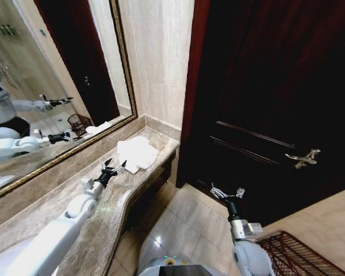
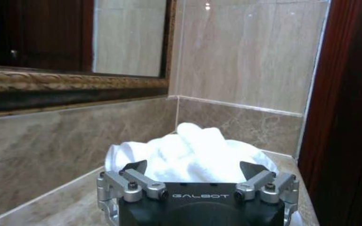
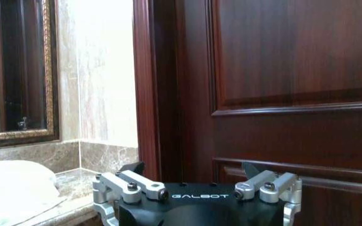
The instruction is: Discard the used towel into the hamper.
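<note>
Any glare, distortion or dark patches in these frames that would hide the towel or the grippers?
Head view: wide-angle bending at the edges, the door nearly black, the towel bright but readable. Left wrist view: towel evenly lit, small glints on the wall tiles. Right wrist view: soft sheen on the door.

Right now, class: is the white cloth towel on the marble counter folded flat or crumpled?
Crumpled. The white cloth towel sits bunched in rounded folds on the marble counter, ahead of the open left gripper.

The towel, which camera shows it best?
The head view: the whole towel lies crumpled on the counter, with the open left gripper just short of it. The left wrist view shows it close up but partly hidden; the right wrist view catches one edge.
</note>
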